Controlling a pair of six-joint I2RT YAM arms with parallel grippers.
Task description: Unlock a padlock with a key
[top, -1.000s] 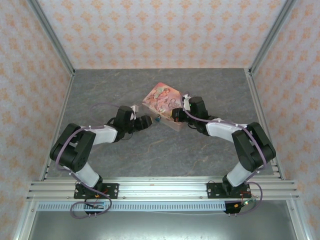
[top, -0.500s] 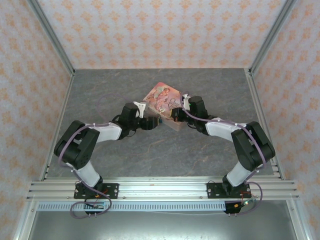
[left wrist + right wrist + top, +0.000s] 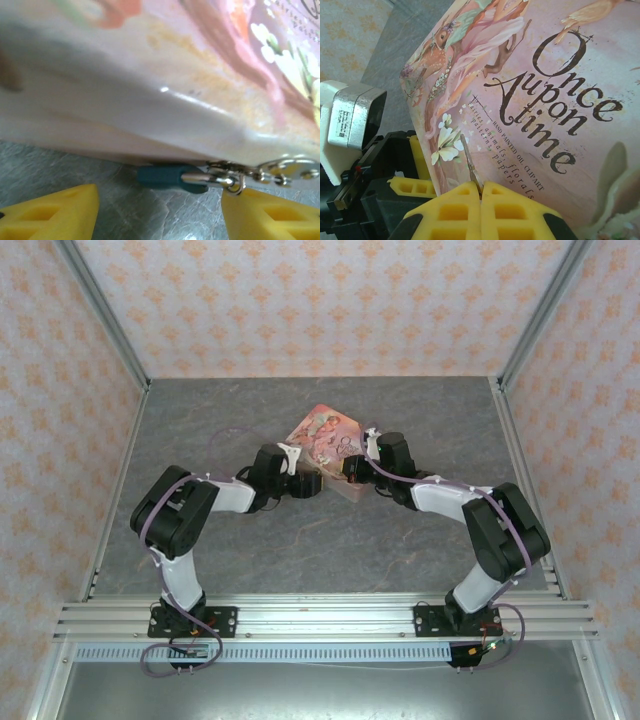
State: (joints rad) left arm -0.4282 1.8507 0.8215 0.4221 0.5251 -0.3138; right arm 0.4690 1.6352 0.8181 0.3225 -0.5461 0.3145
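The tiny teal padlock point(image 3: 162, 177) hangs from the metal clasp on the side of the pink tin point(image 3: 165, 75), its metal shackle pointing right into a small ring and chain point(image 3: 234, 181). My left gripper point(image 3: 160, 216) is open. Its yellow fingers point(image 3: 52, 212) stand on either side just short of the padlock without touching it. In the top view the left gripper point(image 3: 311, 483) sits at the tin's near-left side. My right gripper point(image 3: 481, 192) is shut on a thin metal key point(image 3: 469, 159), whose blade points up over the tin's lid point(image 3: 545, 100). The right gripper point(image 3: 350, 468) is at the tin's near-right corner.
The pink picture-printed tin point(image 3: 322, 430) lies mid-table on the grey surface point(image 3: 300, 550), with both arms bent towards it. In the right wrist view the left gripper's black body point(image 3: 375, 200) and white camera housing point(image 3: 350, 125) sit close at lower left. Patterned walls enclose the table.
My left arm has swung right and forward, bringing its gripper up against the tin by the padlock, with its fingers a little closer together. The right arm and the key have stayed still.
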